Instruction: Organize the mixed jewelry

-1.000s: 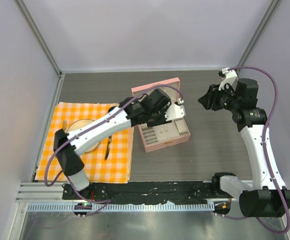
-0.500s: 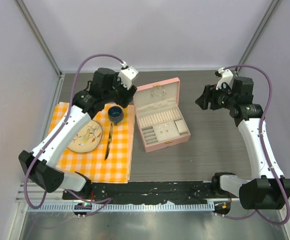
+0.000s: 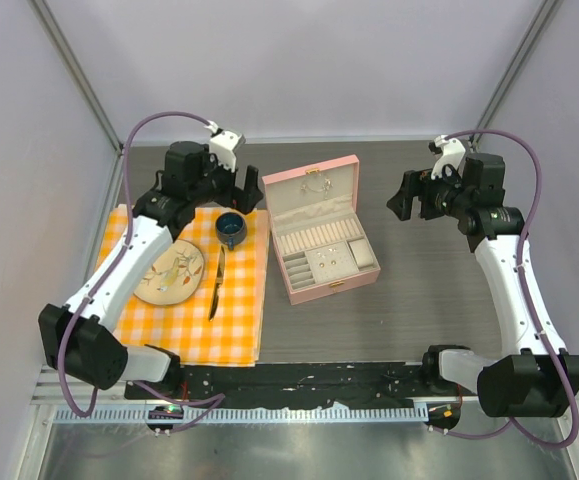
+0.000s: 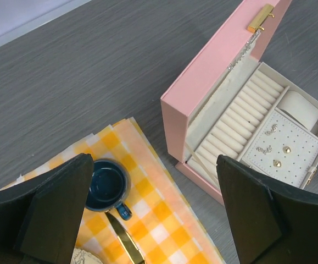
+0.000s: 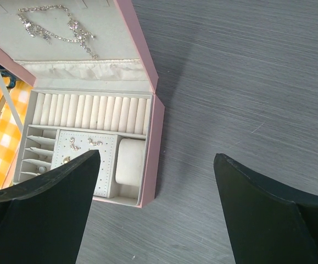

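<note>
Left arm (image 3: 129, 262) drawn back — tool (image 3: 239, 198) wide, above cloth (image 3: 184, 325).

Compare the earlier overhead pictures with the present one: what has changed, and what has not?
The left arm swung off the pink box, back and left, to the far edge of the checked cloth, uncovering the blue cup. The right arm barely shifted. Both pairs of jaws stand open. Box, cloth and plate stayed put.

Blue cup (image 3: 231, 229) and plate (image 3: 169, 274) sit on checkered cloth (image 3: 219, 335) (open pink box (image 3: 321, 235) beside).
</note>
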### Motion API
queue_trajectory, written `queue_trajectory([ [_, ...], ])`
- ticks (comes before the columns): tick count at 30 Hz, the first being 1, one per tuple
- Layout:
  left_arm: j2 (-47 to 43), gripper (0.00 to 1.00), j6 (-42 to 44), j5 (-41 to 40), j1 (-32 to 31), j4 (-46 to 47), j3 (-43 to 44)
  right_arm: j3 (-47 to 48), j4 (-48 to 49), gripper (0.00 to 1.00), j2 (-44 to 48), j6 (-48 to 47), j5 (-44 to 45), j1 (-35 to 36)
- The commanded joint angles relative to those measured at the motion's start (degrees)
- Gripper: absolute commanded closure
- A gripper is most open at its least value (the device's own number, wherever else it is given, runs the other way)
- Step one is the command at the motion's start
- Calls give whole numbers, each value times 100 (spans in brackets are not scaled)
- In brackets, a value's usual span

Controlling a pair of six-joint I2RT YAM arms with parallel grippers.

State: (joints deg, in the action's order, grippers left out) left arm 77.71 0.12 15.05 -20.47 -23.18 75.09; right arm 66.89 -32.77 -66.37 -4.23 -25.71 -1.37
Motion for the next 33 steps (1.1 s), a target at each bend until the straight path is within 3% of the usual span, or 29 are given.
queue_trajectory([
  [1,-90,0,-135,410,-1,946,-266,105,236,9,107,-17,14,-30],
  [11,446,0,-390,894,-1,2465,-654,87,228,6,45,27,-74,-30],
  [20,974,0,-1014,1870,-62,2915,-530,-27,219,6,89,-16,-30,-30],
  [27,570,0,-1023,2108,-229,2986,-838,-124,289,6,36,-17,-47,-30],
  [33,263,0,-865,2090,-449,2512,-899,-150,298,6,19,1,-48,-30],
])
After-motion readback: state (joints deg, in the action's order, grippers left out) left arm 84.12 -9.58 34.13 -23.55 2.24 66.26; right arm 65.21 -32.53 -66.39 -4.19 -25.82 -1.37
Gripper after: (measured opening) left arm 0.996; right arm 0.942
